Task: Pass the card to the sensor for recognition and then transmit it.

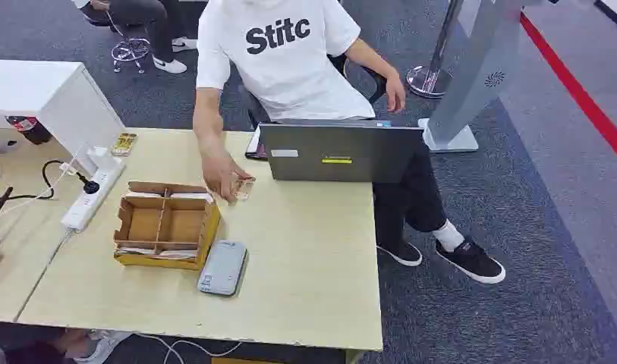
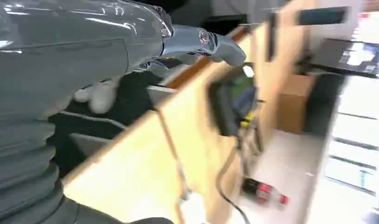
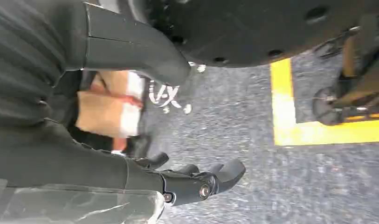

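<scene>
Light wooden table (image 1: 305,258) on grey carpet (image 1: 517,197) — red floor stripe (image 1: 586,106) alongside.

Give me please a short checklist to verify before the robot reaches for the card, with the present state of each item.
1. Card on the table: cannot tell; the person's hand rests on the table by the cardboard box, perhaps on a small item.
2. Sensor reachable: ok; the grey device lies flat beside the box, uncovered.
3. Left hand free: ok; it holds nothing.
4. Right hand free: ok; it hangs over the floor, holding nothing.
5. Workspace free of people: not ok; the person's arm is over the table.
</scene>
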Controlling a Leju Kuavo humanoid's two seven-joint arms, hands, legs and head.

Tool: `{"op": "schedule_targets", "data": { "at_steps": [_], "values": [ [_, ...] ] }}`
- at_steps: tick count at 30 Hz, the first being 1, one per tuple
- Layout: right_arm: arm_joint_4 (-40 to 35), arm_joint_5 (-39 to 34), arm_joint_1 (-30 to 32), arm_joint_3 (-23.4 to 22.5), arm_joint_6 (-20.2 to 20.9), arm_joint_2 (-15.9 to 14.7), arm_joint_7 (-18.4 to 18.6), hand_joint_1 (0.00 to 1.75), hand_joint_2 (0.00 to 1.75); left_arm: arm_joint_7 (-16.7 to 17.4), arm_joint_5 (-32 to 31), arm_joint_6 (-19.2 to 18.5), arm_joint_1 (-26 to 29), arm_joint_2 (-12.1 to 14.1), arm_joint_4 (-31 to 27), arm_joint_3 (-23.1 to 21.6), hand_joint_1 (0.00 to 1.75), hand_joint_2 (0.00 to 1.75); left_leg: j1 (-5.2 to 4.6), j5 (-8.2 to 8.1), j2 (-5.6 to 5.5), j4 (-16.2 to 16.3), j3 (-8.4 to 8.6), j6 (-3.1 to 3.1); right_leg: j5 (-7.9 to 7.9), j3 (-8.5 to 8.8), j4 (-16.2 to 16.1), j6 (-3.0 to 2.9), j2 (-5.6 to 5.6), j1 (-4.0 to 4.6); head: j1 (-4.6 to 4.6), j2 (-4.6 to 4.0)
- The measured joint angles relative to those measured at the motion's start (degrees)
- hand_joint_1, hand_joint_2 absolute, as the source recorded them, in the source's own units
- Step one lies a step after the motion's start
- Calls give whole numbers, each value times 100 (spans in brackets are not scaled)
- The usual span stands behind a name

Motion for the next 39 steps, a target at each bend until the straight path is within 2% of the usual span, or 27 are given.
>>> {"op": "schedule_targets", "data": {
  "at_steps": [5, 12, 19, 39],
  "values": [
    [28, -57, -5, 162, -7, 15, 26, 0, 175, -64, -771, -50, -35, 105, -541, -379, 0, 175, 0, 4, 0, 0, 2, -6, 4, -1, 0, -6, 1, 0, 9, 0],
    [55, -48, -20, 280, 20, 13, 35, 0, 175, 211, -1888, 6, -522, 494, -550, -1018, 0, 175, 1, 21, 0, 0, -4, -10, 22, -11, 3, -4, 1, 0, 9, 0],
    [63, -27, -42, 381, 48, 13, 55, 0, 175, 571, -2871, 20, -1091, 918, -318, -1712, 0, 175, 1, 34, 2, 0, -11, -11, 36, -21, 3, -11, 3, 0, 9, 0],
    [92, -9, -110, 715, 192, 0, 201, 0, 175, 1696, -5726, 120, -2727, 2335, 865, -3762, 0, 175, 2, 67, 4, 0, -40, -21, 70, -53, 6, -13, 6, 1, 9, 0]
  ]
}}
